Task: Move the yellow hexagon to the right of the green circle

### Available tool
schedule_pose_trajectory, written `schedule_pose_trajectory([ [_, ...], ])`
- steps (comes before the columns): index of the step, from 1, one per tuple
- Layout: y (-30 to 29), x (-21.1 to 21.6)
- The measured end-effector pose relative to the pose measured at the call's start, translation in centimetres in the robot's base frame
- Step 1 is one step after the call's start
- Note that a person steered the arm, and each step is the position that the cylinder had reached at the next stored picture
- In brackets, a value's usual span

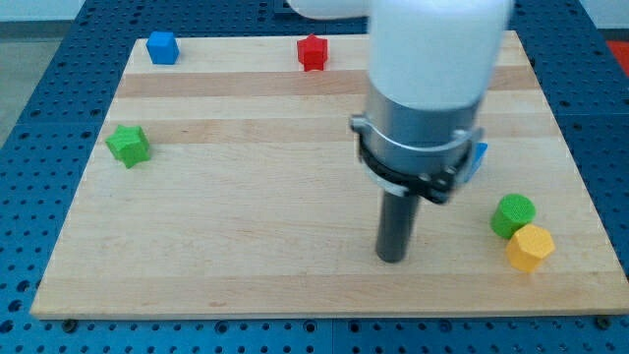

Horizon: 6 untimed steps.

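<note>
The yellow hexagon point(530, 247) lies near the board's bottom right corner. It touches the green circle point(513, 214), which sits just above it and slightly to its left. My tip point(392, 259) rests on the board well to the left of both blocks, apart from them. The arm's white and grey body fills the upper middle of the view.
A green block point(129, 145) lies at the left edge. A blue cube point(162, 47) sits at the top left and a red block point(313, 52) at the top middle. A blue block point(479, 157) shows partly behind the arm. The wooden board point(246, 226) lies on a blue perforated table.
</note>
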<state>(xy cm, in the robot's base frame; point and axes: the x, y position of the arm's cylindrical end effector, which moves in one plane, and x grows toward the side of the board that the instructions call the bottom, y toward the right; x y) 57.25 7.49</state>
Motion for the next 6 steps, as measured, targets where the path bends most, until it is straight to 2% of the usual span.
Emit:
schedule_pose_trajectory([
  [2, 8.4, 3.6],
  [6, 12.2, 3.2],
])
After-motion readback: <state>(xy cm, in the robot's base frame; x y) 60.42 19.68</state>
